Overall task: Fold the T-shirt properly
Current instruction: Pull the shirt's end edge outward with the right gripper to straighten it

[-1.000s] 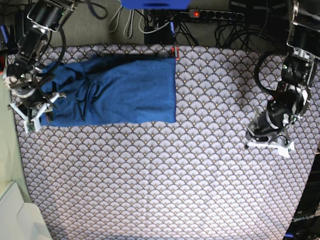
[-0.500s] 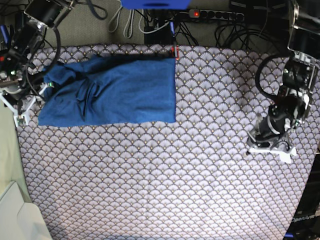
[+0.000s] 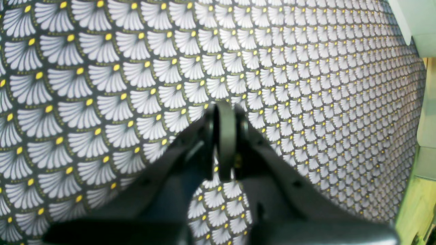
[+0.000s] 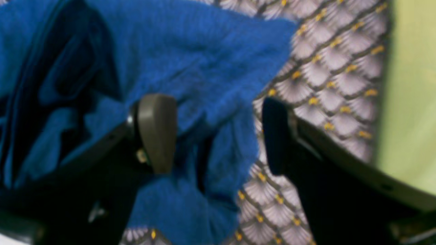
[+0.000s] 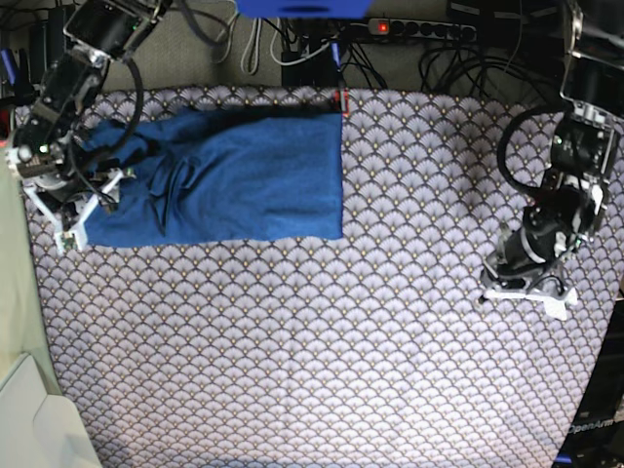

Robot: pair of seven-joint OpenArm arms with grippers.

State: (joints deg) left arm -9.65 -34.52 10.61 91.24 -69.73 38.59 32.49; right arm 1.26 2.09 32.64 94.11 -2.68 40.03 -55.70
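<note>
Garment: plain medium-blue knit T-shirt (image 5: 219,175), folded to a band, upper left of base frame on the fan-patterned tablecloth (image 5: 322,341).
Long axis: left–right; straight edge right, bunched end left.
Right gripper (image 4: 214,132): jaws wide apart, straddling the bunched corner, clamping nothing.
Left gripper (image 3: 224,143): jaws fully closed, empty, over bare cloth at right.

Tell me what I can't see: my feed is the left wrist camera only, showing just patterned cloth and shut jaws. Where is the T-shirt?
Observer: The T-shirt lies at the far side of the table, over by the right gripper.
Operator: Is that gripper holding it?
Observer: No. Its jaws stand apart over the shirt's bunched edge, not clamped on it.
Operator: And my left gripper?
Observer: The left gripper sits on the bare patterned cloth, well away from the shirt.
</note>
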